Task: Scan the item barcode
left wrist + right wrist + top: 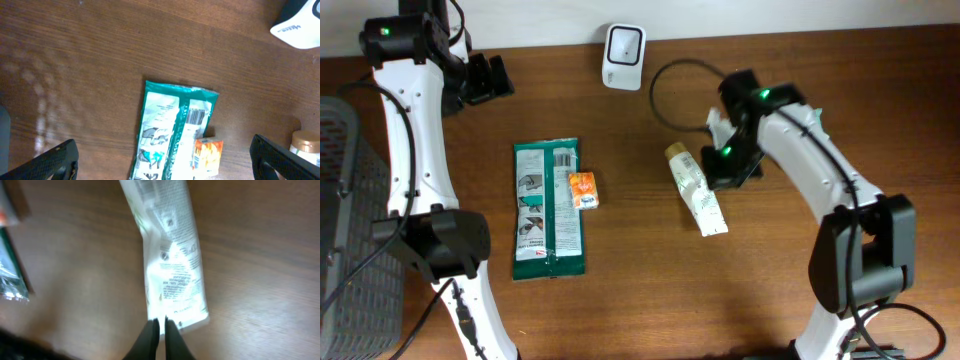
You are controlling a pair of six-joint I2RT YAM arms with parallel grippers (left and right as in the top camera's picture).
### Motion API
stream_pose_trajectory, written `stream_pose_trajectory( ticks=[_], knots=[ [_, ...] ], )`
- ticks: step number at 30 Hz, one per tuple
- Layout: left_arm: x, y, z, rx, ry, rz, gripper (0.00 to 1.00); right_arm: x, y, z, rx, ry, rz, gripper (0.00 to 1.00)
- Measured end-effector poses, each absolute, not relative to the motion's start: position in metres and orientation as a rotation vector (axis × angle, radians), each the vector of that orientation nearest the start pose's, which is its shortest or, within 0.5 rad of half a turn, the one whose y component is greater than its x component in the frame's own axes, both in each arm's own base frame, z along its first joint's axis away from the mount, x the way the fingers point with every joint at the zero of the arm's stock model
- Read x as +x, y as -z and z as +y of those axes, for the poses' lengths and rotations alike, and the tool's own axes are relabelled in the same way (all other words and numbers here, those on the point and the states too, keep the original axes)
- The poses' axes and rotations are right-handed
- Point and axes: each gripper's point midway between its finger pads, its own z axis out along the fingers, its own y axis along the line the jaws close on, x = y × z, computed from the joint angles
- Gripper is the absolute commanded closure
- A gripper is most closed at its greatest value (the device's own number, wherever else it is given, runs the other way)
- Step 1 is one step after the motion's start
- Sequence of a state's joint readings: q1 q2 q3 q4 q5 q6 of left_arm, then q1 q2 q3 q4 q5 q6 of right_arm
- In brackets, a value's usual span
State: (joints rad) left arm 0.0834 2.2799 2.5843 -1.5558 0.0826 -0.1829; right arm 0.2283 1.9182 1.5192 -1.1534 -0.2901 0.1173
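Tabletop of dark wood carries tube, packet and scanner.

right wrist: we find the white printed plastic tube blurred, its print unreadable, its top cut off at 12 o'clock | left wrist: green foil packet cut at 6 o'clock, white plastic scanner at 2 o'clock | overhead: grey mesh basket cut at 9 o'clock

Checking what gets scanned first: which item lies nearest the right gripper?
The white tube, beside the right gripper; the green packet and orange sachet lie farther away.
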Motion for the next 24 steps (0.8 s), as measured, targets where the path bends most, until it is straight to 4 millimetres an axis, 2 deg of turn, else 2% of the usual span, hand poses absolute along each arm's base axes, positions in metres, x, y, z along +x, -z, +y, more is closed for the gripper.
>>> stream_pose_trajectory(
  ticks=[1,3,5,10,12,13,14,19,21,22,23,24],
  knots=[
    [0.484,-0.211,0.026,-0.356,0.14,2.802,0.01,0.336,-0.067,0.133,-0.163,-0.455,3.15,0.96],
    [0.484,-0.21,0.026,-0.357,0.14,2.806,0.01,0.338,-0.05,0.134,-0.127,-0.452,3.129,0.96],
    [0.484,-0.21,0.026,-0.357,0.14,2.807,0.01,0.337,-0.042,0.132,-0.102,-0.437,3.129,0.95],
    [0.484,-0.21,0.026,-0.357,0.14,2.806,0.01,0.334,-0.037,0.136,-0.121,-0.411,3.141,0.96],
    [0.484,-0.21,0.026,-0.357,0.14,2.806,0.01,0.32,-0.017,0.16,-0.221,-0.401,3.205,0.96],
    [0.484,-0.21,0.026,-0.357,0.14,2.806,0.01,0.301,-0.004,0.177,-0.3,-0.396,3.278,0.96],
    [0.484,-0.21,0.026,-0.357,0.14,2.807,0.01,0.296,0.0,0.18,-0.321,-0.384,3.298,0.96],
    [0.484,-0.21,0.026,-0.358,0.14,2.806,0.01,0.3,0.0,0.175,-0.295,-0.384,3.309,0.96],
    [0.484,-0.21,0.026,-0.357,0.14,2.806,0.01,0.303,-0.006,0.176,-0.329,-0.378,3.31,0.95],
    [0.484,-0.21,0.026,-0.358,0.14,2.806,0.01,0.31,-0.019,0.178,-0.378,-0.38,3.29,0.88],
    [0.484,-0.21,0.026,-0.357,0.14,2.805,0.01,0.32,-0.033,0.181,-0.422,-0.39,3.254,0.7],
    [0.484,-0.21,0.026,-0.357,0.14,2.805,0.01,0.328,-0.052,0.18,-0.475,-0.4,3.223,0.57]
  ],
)
